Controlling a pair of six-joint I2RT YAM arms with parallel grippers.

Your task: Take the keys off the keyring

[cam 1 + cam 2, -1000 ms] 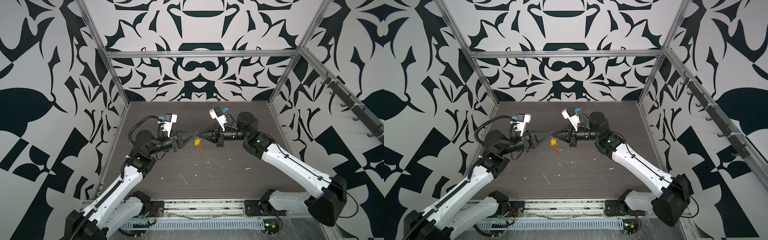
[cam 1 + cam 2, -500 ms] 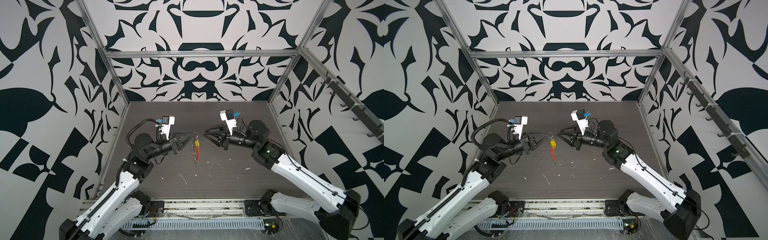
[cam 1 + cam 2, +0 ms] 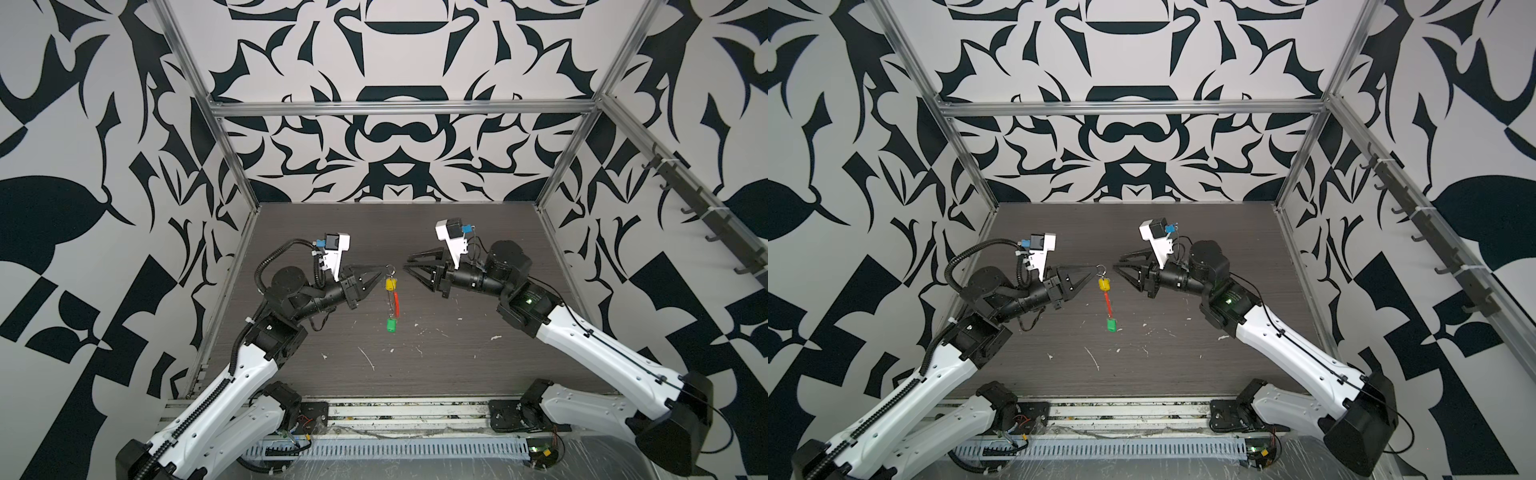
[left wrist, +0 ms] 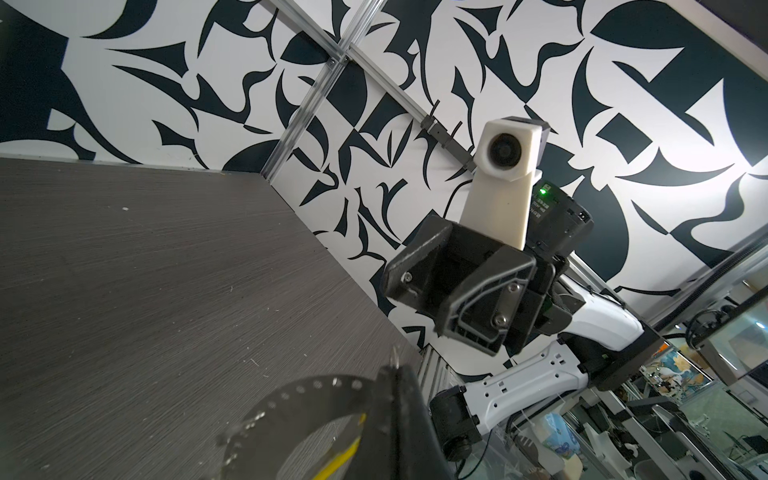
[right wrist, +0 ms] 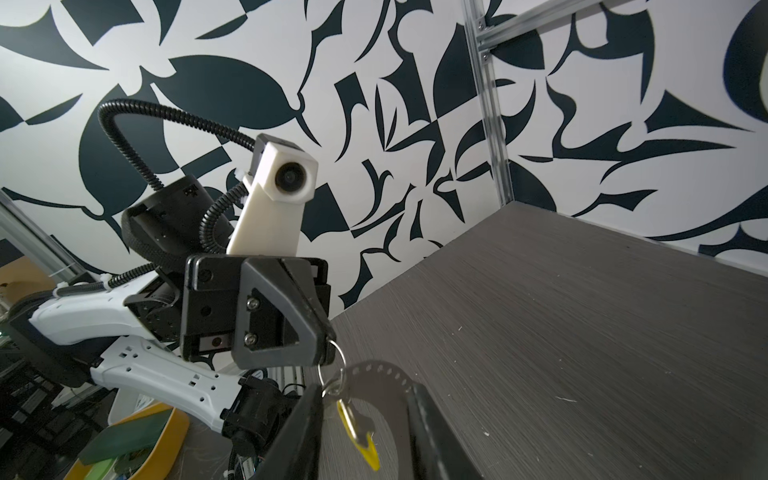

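Keyring (image 3: 397, 302) dangles at 6 o'clock from left gripper (image 3: 383, 268), pinched shut on its top ring (image 3: 390, 268); likely light, thin, swingy. Yellow key (image 3: 391, 284) hangs high, green key (image 3: 391, 326) low; plastic heads look the best hold. Right gripper (image 3: 407, 263), at 3 o'clock, gapes empty.

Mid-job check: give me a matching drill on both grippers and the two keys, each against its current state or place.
Column 1:
1 left gripper
2 right gripper
3 yellow-headed key
4 green-headed key

Column 2:
A at the bottom end of the dangling keyring
B open, holding nothing
C shut on the top of the keyring
D hanging nearest the pinched top

Pairs: 1-C, 2-B, 3-D, 4-A
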